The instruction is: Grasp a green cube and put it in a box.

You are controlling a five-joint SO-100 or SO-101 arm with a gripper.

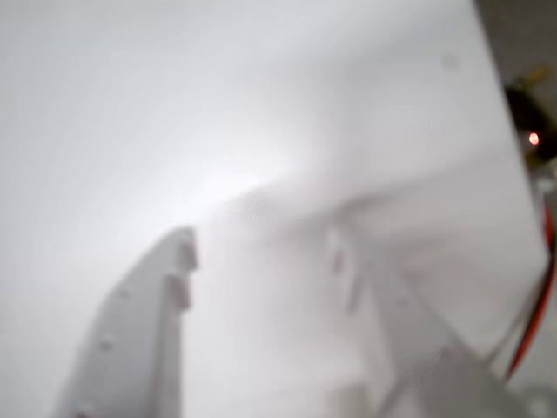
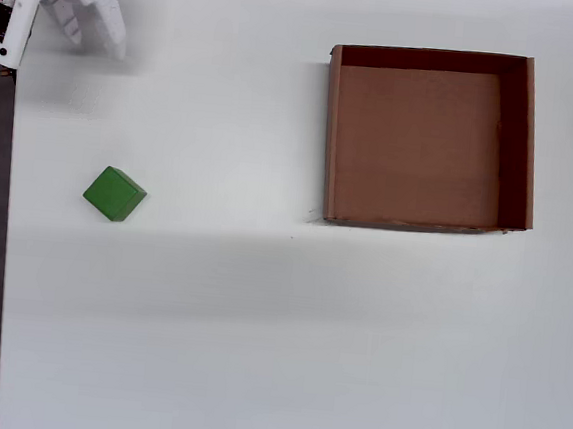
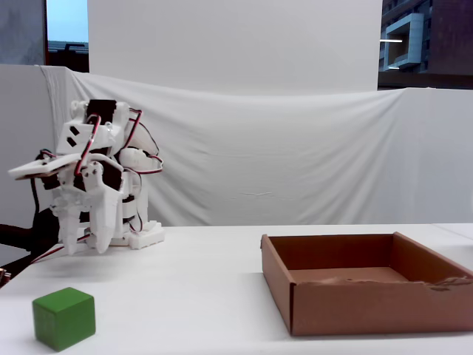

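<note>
One hand (image 3: 85, 248) empty, fingers slightly apart; wrist view blurred. Green cube (image 2: 115, 193) well apart from box (image 2: 424, 225).

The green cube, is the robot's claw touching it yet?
Apart. In the overhead view the gripper sits at the top left corner, with bare white table between it and the green cube.

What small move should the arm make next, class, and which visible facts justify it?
Probably swing the end effector toward the green cube and lower it. In the overhead view it hangs near the top-left corner with nothing between its fingers, well away from the cube, which sits on the white table, left of the empty box.
</note>
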